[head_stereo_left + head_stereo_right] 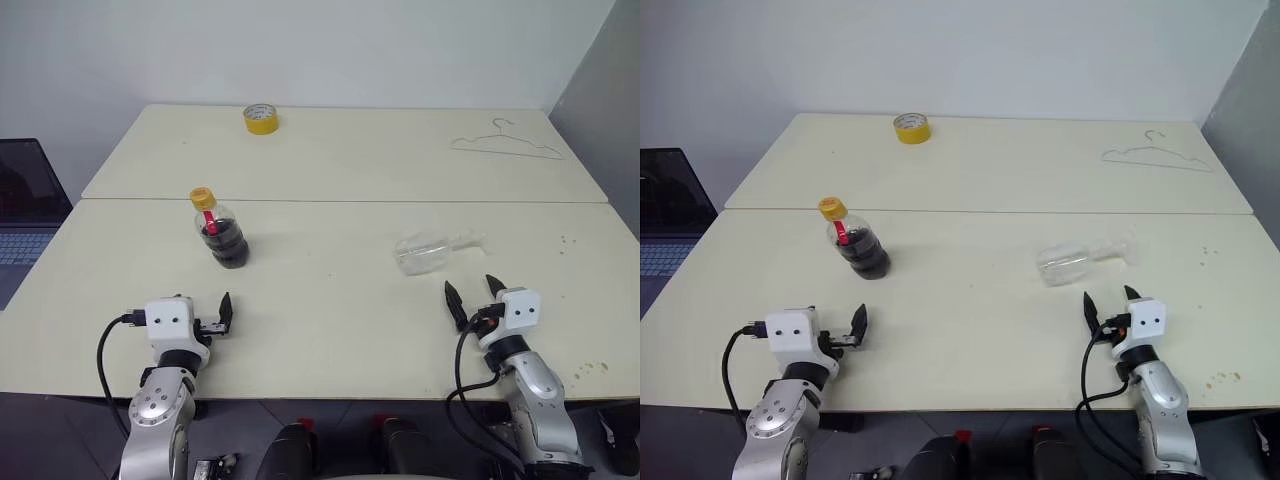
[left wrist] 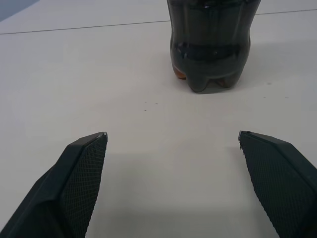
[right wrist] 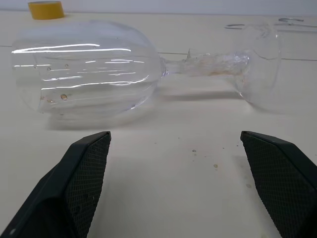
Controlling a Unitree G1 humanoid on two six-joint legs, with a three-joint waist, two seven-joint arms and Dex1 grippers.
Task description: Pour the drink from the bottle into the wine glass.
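Bottle [image 1: 222, 233] upright, wine glass [image 1: 432, 250] toppled; both end effectors level, open.

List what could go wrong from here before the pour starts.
1. The wine glass lies on its side on the table; it may roll when the open right end effector closes on it, and it must be stood up first.
2. The bottle still wears its yellow-orange cap, so pouring is blocked until it comes off.
3. The partly filled, upright bottle could tip if the open left end effector nudges it.

Bottle [image 1: 858, 246] upright, wine glass [image 1: 1072, 260] on its side, both grippers open
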